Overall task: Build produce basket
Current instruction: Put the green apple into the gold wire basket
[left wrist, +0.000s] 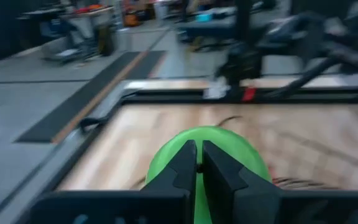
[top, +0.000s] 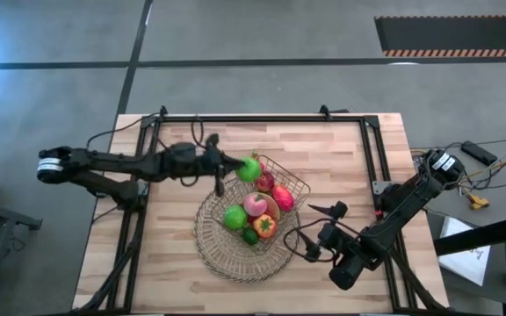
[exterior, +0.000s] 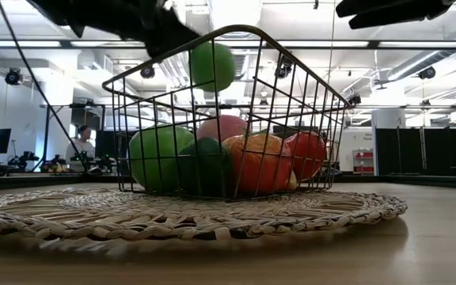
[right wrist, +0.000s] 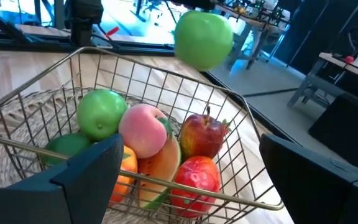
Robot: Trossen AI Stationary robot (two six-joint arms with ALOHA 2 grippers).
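Observation:
The wire basket [top: 295,186] stands on the round woven mat [top: 222,254] at the table's middle. In it lie a green apple [right wrist: 101,112], a pink peach [right wrist: 143,129], a red apple [right wrist: 204,134], a red-yellow mango [right wrist: 194,177], an orange-red fruit [top: 265,226] and a dark green lime [right wrist: 66,147]. My left gripper [top: 238,166] is shut on a second green apple [top: 249,169] above the basket's far left corner. My right gripper [top: 311,230] is open and empty, just right of the basket, pointing at it. My left gripper holds the second green apple at its top [left wrist: 199,140], pinched between the two nearly closed fingertips [left wrist: 182,163]. The fingertips hide the exact spot of contact. The fingers reach in from the table's left. The apple hangs lifted clear above the basket's rim [exterior: 212,65].
A dark metal frame [top: 262,118] runs along the table's far edge and down both sides. Bare wood lies near and left of the mat [top: 139,263]. A person [exterior: 81,142] sits in the room far behind the table.

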